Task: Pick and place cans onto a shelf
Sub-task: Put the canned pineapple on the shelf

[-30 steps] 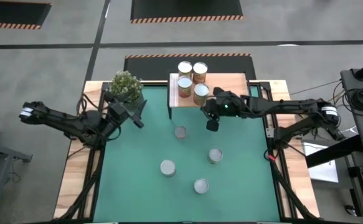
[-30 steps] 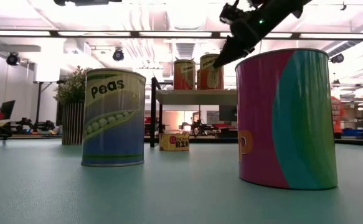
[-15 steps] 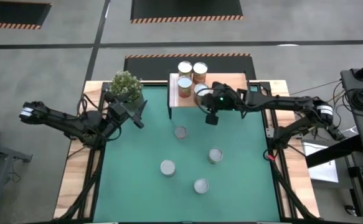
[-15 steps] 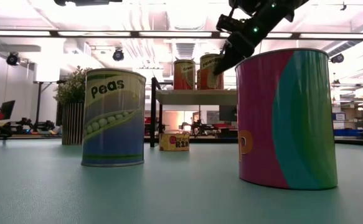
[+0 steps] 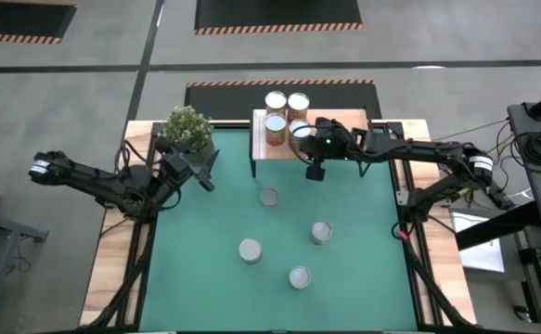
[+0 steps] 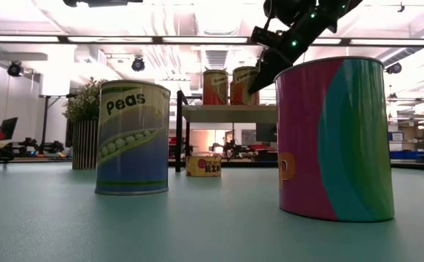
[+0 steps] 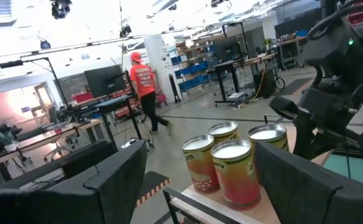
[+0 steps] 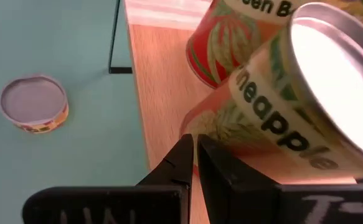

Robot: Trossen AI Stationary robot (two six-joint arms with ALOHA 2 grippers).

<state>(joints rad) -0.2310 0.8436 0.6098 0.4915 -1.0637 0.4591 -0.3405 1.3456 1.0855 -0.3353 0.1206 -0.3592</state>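
Four cans stand upright on their bases on the wooden shelf (image 5: 344, 125): two at the back (image 5: 276, 100) (image 5: 298, 100), one in front (image 5: 276, 123), and a pineapple can (image 5: 300, 131) (image 8: 274, 118). My right gripper (image 5: 314, 169) (image 8: 193, 146) is shut, its fingertips at the pineapple can's lower side, over the shelf's near edge. My left gripper (image 5: 201, 178) (image 7: 200, 186) is open and empty beside the potted plant (image 5: 188, 127). Several more cans stand on the green mat (image 5: 269, 197) (image 5: 321, 232) (image 5: 250, 250) (image 5: 299, 277). My right gripper's shut fingertips (image 8: 184, 146) are at the pineapple can's side wall near its bottom (image 8: 215, 134), on the can's near side. They slant down from the table's right. The can stands on the shelf board. Whether the tips touch it, I cannot tell.
In the low view a peas can (image 6: 133, 137) and a pink and teal can (image 6: 335, 138) stand close to the camera, with a flat tin (image 6: 204, 165) in front of the shelf's black legs (image 6: 177, 131). A person in red walks in the room behind (image 7: 145, 84).
My right gripper has gone from above the mat toward the table's far edge and a little left, up to the shelf's near edge and the pineapple can. My left arm has kept still.
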